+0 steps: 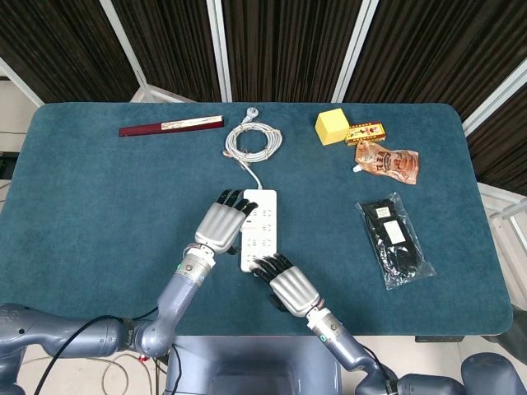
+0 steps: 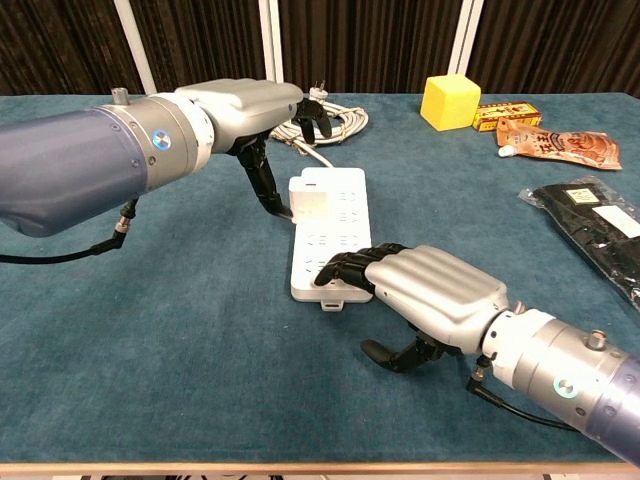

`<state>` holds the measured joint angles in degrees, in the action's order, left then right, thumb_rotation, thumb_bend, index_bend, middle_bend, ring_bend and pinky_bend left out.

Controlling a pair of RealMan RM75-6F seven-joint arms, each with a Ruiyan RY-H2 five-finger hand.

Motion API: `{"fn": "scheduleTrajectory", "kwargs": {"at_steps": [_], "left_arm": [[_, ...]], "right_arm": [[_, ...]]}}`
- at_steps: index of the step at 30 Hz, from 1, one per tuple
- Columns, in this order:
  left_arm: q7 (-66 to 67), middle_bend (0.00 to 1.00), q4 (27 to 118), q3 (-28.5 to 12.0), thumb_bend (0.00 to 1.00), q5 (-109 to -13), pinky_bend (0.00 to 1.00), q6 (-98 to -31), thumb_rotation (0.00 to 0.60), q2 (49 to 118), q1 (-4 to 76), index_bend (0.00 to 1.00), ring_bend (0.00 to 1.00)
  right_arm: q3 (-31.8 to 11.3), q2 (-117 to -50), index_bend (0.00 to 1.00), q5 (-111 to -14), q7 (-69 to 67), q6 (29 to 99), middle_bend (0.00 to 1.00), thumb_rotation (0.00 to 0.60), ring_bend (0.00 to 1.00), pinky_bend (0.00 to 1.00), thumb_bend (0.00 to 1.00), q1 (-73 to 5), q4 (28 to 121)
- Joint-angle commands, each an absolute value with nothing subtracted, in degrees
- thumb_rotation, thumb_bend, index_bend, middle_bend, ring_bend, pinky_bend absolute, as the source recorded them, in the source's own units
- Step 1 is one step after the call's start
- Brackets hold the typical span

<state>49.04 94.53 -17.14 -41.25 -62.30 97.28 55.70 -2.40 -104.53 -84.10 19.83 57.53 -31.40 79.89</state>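
white power strip (image 1: 258, 228) — mid-tabletop, toward the front edge | left hand (image 1: 222, 224) — fingers spread, seemingly over its far end | right hand (image 1: 286, 282) — fingertips resting on near end, holding nothing

Lighting across my workspace is even, bright and diffuse, apparently from overhead. Shadows are soft and short, sitting close beneath my left hand (image 2: 250, 105) and my right hand (image 2: 425, 290). Both views are sharp, with no motion blur. A faint sheen shows on my metallic hand shells. The chest view enlarges my near forearms markedly.
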Motion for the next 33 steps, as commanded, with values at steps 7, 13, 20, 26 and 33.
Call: {"fn": "scheduleTrajectory", "kwargs": {"at_steps": [7, 13, 20, 26, 33], "left_arm": [[49.83, 0.30, 92.50, -16.91, 0.08, -39.75, 0.12, -62.33, 0.600, 99.35, 57.77, 0.29, 0.08], [50.93, 0.32, 89.37, -17.44, 0.11, -38.96, 0.12, -62.75, 0.600, 101.57, 59.76, 0.32, 0.09], [51.98, 0.32, 86.10, -18.42, 0.11, -36.79, 0.12, -63.45, 0.600, 103.60, 61.38, 0.32, 0.09], [53.37, 0.33, 83.40, -18.06, 0.12, -34.88, 0.12, -63.31, 0.600, 104.85, 62.35, 0.33, 0.09], [54.66, 0.37, 79.58, -18.20, 0.18, -32.42, 0.12, -62.39, 0.600, 107.34, 64.00, 0.38, 0.10]], "right_arm": [[-2.11, -104.85, 0.19, -83.92, 19.76, 57.31, 0.27, 0.600, 0.16, 0.15, 0.49, -31.63, 79.63], [-1.97, -104.76, 0.19, -83.68, 19.75, 57.40, 0.27, 0.600, 0.16, 0.15, 0.49, -31.61, 79.48], [-1.94, -104.28, 0.19, -83.66, 19.41, 57.82, 0.27, 0.600, 0.16, 0.15, 0.49, -31.51, 79.51], [-1.85, -103.89, 0.19, -83.71, 19.04, 58.02, 0.27, 0.600, 0.16, 0.15, 0.49, -31.51, 79.66], [-1.71, -103.63, 0.20, -83.55, 18.59, 58.18, 0.27, 0.600, 0.16, 0.15, 0.49, -31.41, 79.33]]}}
